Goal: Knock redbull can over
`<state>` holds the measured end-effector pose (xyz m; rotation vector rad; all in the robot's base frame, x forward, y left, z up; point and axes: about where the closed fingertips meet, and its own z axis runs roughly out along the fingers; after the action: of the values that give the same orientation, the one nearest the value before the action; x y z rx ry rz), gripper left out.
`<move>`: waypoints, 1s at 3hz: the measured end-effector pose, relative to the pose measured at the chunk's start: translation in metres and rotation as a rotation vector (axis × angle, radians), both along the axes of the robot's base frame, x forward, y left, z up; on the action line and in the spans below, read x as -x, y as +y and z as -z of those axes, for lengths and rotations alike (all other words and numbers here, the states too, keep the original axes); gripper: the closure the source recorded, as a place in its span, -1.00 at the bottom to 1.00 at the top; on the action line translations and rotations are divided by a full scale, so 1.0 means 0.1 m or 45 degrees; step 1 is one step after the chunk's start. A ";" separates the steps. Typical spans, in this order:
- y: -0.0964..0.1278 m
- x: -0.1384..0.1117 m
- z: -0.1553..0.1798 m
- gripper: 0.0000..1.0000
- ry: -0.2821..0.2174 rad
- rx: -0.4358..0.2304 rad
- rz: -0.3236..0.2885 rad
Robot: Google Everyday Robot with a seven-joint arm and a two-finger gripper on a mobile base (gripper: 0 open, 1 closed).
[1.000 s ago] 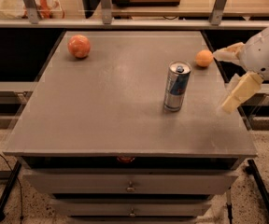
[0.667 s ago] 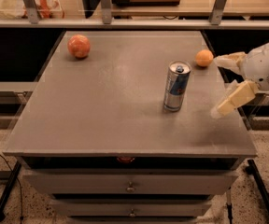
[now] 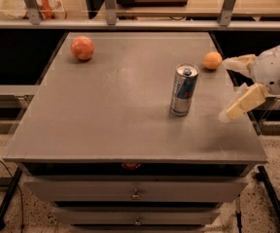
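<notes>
The redbull can [image 3: 183,90] stands upright on the grey table [image 3: 115,110], right of centre. It is slim, blue and silver, with a silver top and pull tab. My gripper [image 3: 226,89] is at the right side of the table, a short way right of the can and apart from it. Its two pale fingers are spread open, one pointing toward the small orange fruit, the other [image 3: 239,104] angled down over the table's right edge. Nothing is held.
A larger orange-red fruit [image 3: 82,48] lies at the back left of the table. A small orange fruit [image 3: 212,60] lies at the back right, just behind the gripper. Drawers sit under the tabletop. A shelf with metal posts runs behind the table.
My gripper has moved left and a little lower, closer to the can. The can and both fruits have not moved.
</notes>
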<state>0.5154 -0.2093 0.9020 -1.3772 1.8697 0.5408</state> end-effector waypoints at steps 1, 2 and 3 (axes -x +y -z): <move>0.07 -0.08 0.04 -1.00 -0.045 -0.114 -0.034; 0.13 -0.17 0.07 -1.00 -0.116 -0.268 -0.067; 0.17 -0.23 0.04 -1.00 -0.181 -0.372 -0.090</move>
<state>0.5387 -0.1924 0.8981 -1.2557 1.5642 0.7027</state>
